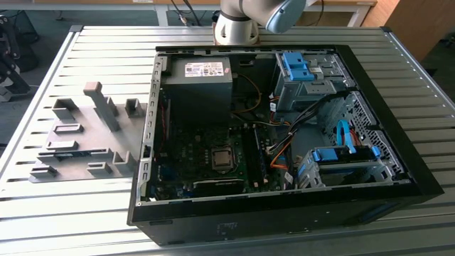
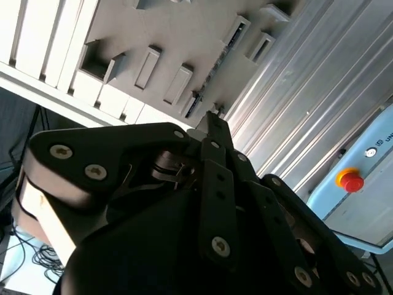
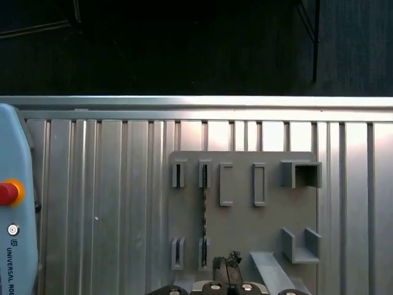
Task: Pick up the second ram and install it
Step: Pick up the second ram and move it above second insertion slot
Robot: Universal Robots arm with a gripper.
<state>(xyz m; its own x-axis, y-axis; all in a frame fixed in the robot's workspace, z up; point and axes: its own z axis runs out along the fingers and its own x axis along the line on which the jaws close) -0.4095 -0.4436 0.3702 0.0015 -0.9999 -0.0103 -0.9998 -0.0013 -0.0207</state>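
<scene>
1 ram (image 3: 204, 212) in fixture (image 3: 245, 221), white PSU label (image 1: 204, 69)

Bright daylight, glare on slats

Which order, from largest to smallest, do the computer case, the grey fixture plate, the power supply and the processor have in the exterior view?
1. computer case
2. grey fixture plate
3. power supply
4. processor
</scene>
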